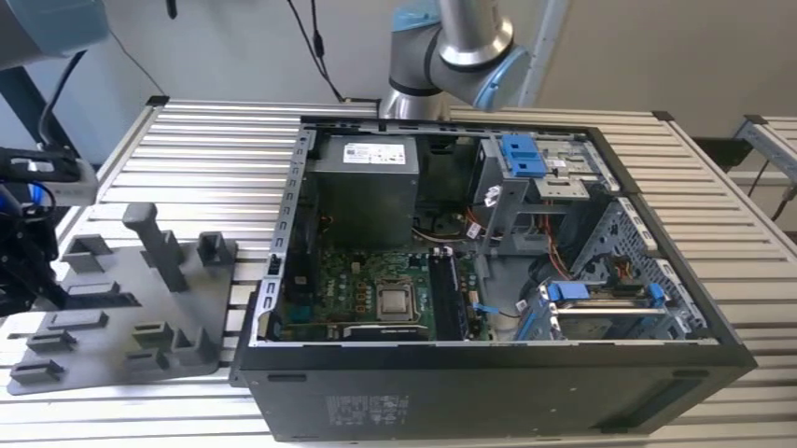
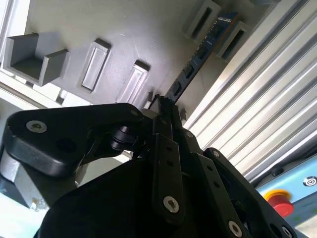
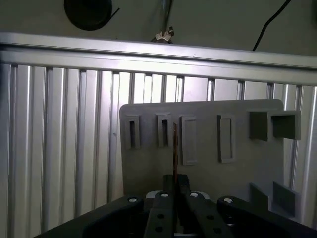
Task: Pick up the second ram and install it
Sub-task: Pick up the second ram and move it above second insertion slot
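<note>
Ram (image 3: 174, 148) is edge-on in your gripper (image 3: 175, 182), fingers pinched on one end. It's over the grey tray (image 3: 233, 178), by the slots. The case (image 1: 498, 373) is well apart, on the exterior view's right.

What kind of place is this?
Likely a robotics lab bench for PC assembly: an open desktop computer case on a slatted aluminium table, a grey parts tray, and the robot's hand gripping a RAM stick.
</note>
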`<control>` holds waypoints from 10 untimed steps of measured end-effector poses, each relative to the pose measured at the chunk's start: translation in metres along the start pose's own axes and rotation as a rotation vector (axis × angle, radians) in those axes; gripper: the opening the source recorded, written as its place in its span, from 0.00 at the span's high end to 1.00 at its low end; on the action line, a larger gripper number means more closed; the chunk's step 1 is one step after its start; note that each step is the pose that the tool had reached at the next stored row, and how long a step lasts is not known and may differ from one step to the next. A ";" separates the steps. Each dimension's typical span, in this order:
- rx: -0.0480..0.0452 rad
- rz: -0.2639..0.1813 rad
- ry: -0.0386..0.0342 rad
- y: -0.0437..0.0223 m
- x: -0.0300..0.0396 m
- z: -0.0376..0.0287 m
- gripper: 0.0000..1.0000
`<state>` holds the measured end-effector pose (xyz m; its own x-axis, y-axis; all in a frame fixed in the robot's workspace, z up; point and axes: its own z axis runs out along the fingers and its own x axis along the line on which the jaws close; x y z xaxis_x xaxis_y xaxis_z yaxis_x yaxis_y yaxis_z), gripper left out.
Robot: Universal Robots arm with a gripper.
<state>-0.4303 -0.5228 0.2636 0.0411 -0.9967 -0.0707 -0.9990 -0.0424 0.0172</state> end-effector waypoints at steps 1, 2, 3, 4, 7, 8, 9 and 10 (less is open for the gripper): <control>0.0001 0.001 0.0000 0.0002 -0.0001 -0.0010 0.85; 0.0002 0.002 0.0000 0.0004 -0.0002 -0.0018 0.85; 0.0003 0.002 0.0000 0.0004 -0.0002 -0.0025 0.85; 0.0002 0.002 0.0000 0.0004 -0.0003 -0.0033 0.85; 0.0003 0.003 0.0000 0.0004 -0.0004 -0.0053 0.85; 0.0004 0.003 -0.0001 0.0004 -0.0005 -0.0058 0.85; 0.0004 0.003 -0.0001 0.0005 -0.0005 -0.0063 0.85; 0.0004 0.003 -0.0001 0.0005 -0.0006 -0.0069 0.85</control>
<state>-0.4307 -0.5227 0.2705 0.0383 -0.9968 -0.0707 -0.9991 -0.0396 0.0170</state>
